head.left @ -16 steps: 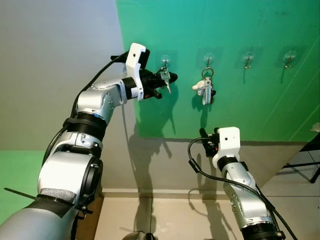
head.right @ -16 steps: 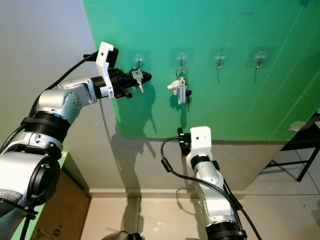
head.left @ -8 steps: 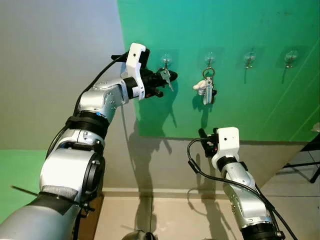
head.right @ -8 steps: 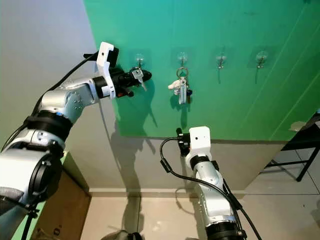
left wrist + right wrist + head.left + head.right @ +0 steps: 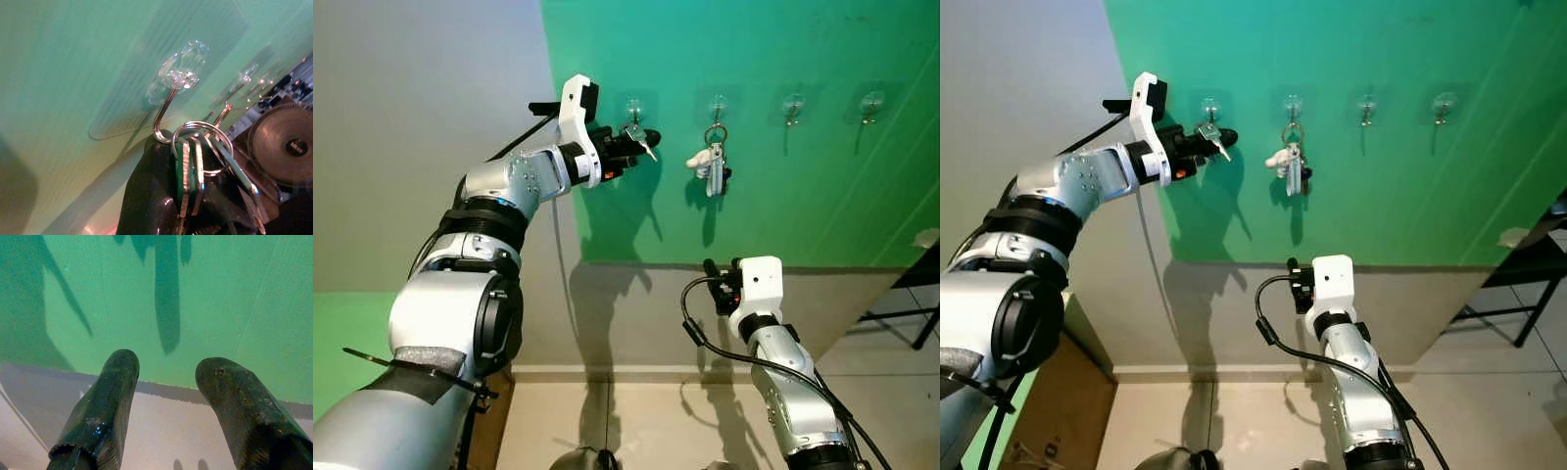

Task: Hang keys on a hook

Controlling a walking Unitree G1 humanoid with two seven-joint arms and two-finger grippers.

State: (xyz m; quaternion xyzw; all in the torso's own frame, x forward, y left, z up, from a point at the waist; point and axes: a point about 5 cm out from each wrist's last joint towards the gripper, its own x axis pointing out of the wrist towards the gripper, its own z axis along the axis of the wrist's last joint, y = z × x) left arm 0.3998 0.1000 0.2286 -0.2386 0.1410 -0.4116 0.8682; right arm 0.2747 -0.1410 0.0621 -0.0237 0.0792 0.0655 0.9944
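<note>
Green wall panel [image 5: 754, 196] carries 4 clear suction hooks, and the left tool [image 5: 641, 145] pinches the keys [image 5: 193, 166] with their ring touching the leftmost hook [image 5: 168, 105], so threading looks under way; next, seat the ring and release; right tool [image 5: 166, 406] idles spread.

— What sort of place is showing here?
— A room in a home, it seems: clear hooks [image 5: 717, 104] are sticking to a green wall panel [image 5: 783, 196], beige floor tiles [image 5: 646, 421] are running below, and a black desk leg [image 5: 915, 323] is standing aside.
</note>
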